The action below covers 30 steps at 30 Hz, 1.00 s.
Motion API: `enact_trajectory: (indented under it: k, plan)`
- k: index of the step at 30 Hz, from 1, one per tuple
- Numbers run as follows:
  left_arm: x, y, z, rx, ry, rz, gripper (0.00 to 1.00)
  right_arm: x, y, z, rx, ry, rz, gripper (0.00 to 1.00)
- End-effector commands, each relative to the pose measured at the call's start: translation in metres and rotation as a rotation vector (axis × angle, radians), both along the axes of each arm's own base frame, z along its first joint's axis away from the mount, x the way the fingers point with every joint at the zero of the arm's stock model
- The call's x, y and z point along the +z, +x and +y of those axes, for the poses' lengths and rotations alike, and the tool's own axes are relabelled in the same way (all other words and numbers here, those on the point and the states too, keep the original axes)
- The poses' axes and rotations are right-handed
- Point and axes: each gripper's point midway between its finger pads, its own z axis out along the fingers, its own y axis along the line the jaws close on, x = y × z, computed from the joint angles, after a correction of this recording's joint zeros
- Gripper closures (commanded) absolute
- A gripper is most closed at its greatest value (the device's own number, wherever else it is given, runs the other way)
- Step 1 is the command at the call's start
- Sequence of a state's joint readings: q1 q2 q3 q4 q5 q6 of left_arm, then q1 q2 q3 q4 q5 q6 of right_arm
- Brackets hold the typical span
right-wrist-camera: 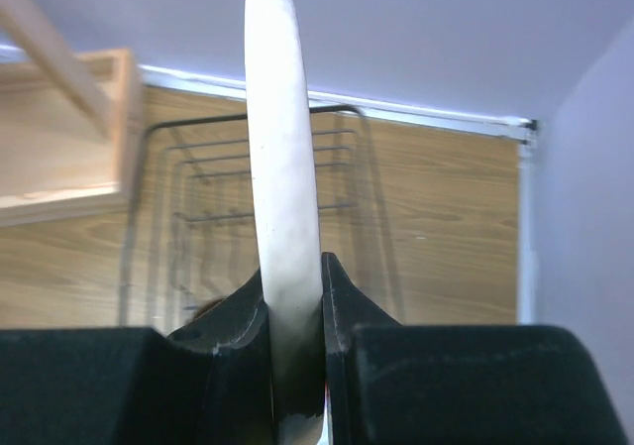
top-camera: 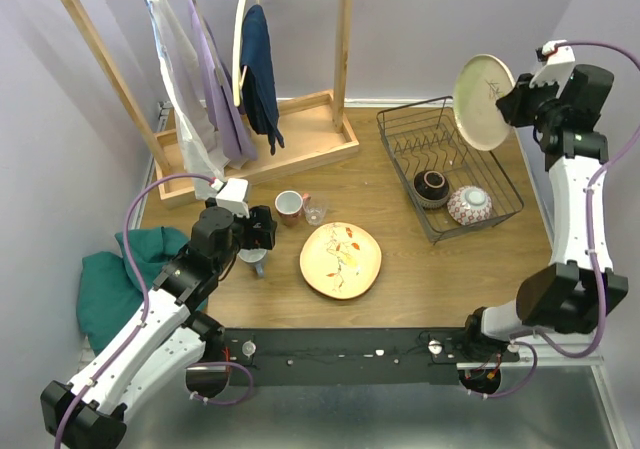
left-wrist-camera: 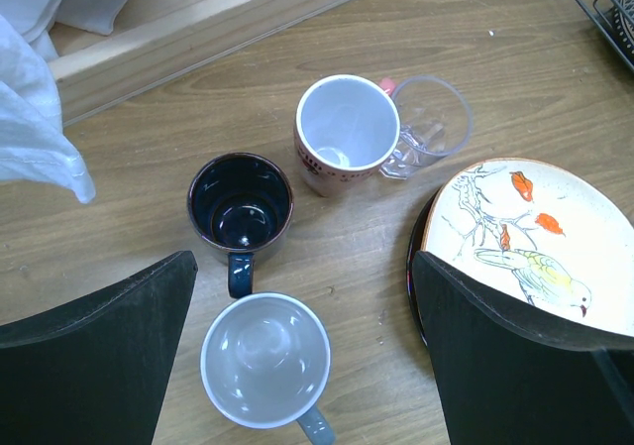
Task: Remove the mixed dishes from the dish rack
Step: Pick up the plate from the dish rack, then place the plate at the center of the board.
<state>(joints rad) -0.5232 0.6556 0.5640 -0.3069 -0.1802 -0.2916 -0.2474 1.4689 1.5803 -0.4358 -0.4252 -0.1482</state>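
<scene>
From above, the right jaws are gripping the cream twig-marked plate (top-camera: 483, 101) by its rim, holding it upright over the dish rack (top-camera: 425, 154), where a dark bowl (top-camera: 432, 186) and a patterned bowl (top-camera: 469, 205) are sitting. The left wrist view is showing the left jaws gaping wide over three mugs (left-wrist-camera: 241, 203) and a clear glass (left-wrist-camera: 433, 118) on the table (left-wrist-camera: 515, 58) beside a bird-painted plate (left-wrist-camera: 540, 242); the right wrist view is showing that cream plate pinched edge-on

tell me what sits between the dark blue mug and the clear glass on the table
A reddish mug with a white inside stands between the dark mug and the clear glass, close beside the glass. The left wrist view shows this.
</scene>
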Motion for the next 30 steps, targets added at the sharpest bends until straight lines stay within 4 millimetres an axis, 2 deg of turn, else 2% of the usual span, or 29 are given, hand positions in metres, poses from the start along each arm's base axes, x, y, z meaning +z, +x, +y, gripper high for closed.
enact_trajectory:
  k: [1, 9, 10, 13, 14, 16, 17, 20, 21, 23, 26, 30]
  plan:
    - [0.011, 0.002, -0.003, -0.015, -0.018, -0.033, 0.01, 0.043, -0.023, 0.056, 0.156, 0.194, -0.151, 0.99]
    - [0.011, 0.003, 0.000, -0.002, -0.020, -0.035, 0.01, -0.001, -0.066, 0.130, 0.344, 0.419, 0.031, 0.99]
    - [0.009, 0.004, 0.000, -0.001, -0.016, -0.031, 0.01, -0.014, -0.074, 0.139, 0.369, 0.465, 0.085, 0.99]
    - [0.009, 0.004, 0.002, 0.006, -0.012, -0.030, 0.01, -0.031, -0.094, 0.166, 0.445, 0.545, 0.178, 0.99]
    - [0.009, 0.004, 0.002, 0.008, -0.014, -0.031, 0.01, -0.045, -0.103, 0.176, 0.463, 0.564, 0.226, 0.99]
    - [0.009, 0.004, 0.003, 0.012, -0.010, -0.029, 0.01, -0.061, -0.112, 0.184, 0.461, 0.610, 0.293, 0.99]
    - [0.008, 0.005, 0.002, 0.011, -0.011, -0.027, 0.01, -0.076, -0.123, 0.202, 0.497, 0.623, 0.350, 0.99]
    - [0.007, 0.005, 0.003, 0.016, -0.009, -0.025, 0.01, -0.090, -0.141, 0.224, 0.535, 0.679, 0.410, 0.99]
    - [0.007, 0.005, 0.004, 0.018, -0.007, -0.023, 0.01, -0.107, -0.149, 0.228, 0.527, 0.701, 0.449, 0.99]
    - [0.007, 0.005, 0.005, 0.022, -0.007, -0.023, 0.01, -0.114, -0.159, 0.240, 0.542, 0.755, 0.491, 0.99]
    - [0.007, 0.005, 0.005, 0.025, -0.006, -0.022, 0.01, -0.137, -0.175, 0.254, 0.547, 0.793, 0.590, 0.99]
    - [0.007, 0.005, 0.005, 0.025, -0.006, -0.022, 0.01, -0.163, -0.193, 0.264, 0.536, 0.815, 0.700, 0.99]
